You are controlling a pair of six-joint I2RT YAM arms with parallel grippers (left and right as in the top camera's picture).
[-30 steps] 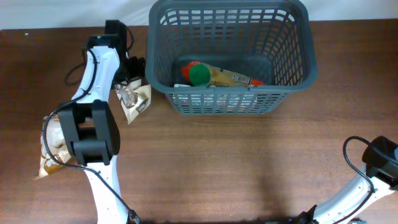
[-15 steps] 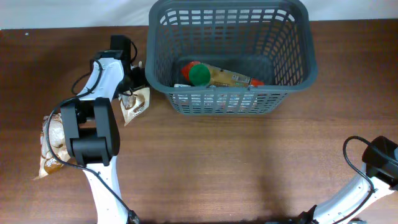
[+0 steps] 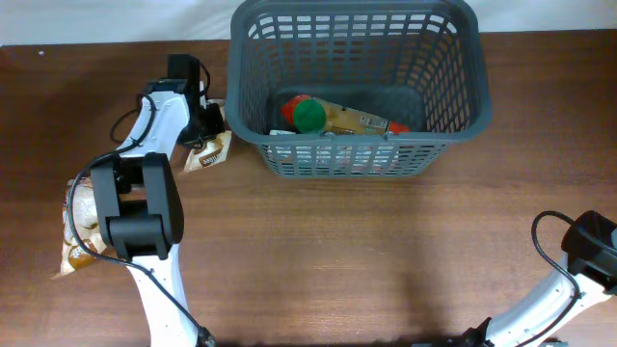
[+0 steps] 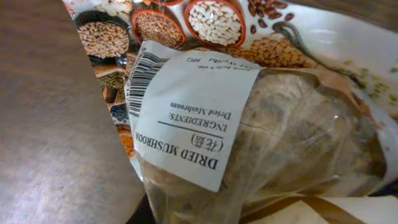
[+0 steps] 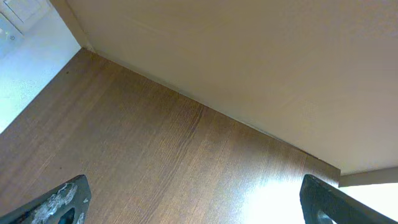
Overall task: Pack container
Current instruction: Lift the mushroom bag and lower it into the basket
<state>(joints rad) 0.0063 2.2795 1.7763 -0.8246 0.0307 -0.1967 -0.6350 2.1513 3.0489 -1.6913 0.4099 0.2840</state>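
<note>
With groceries (image 3: 333,118) already in the container (image 3: 357,157), the mushroom bag (image 3: 208,152) just left of it awaits packing at the left gripper (image 3: 205,123), whose jaws are hidden so their state cannot be told; the right gripper (image 5: 196,202) has its jaws spread.

Left arm (image 3: 159,111) and right arm (image 3: 545,299): white links, black joints (image 3: 143,207) (looping black cables (image 3: 535,241)).

White label (image 4: 186,118) on packet (image 4: 298,143): "DRIED MUSHROOM", "INGREDIENTS: Dried Mushroom"

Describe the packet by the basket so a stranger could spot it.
Find the big grey basket at the back. Just off its left front corner, at the left gripper, is a small clear packet. Its white Dried Mushroom label sets it apart from the larger bag further left.
</note>
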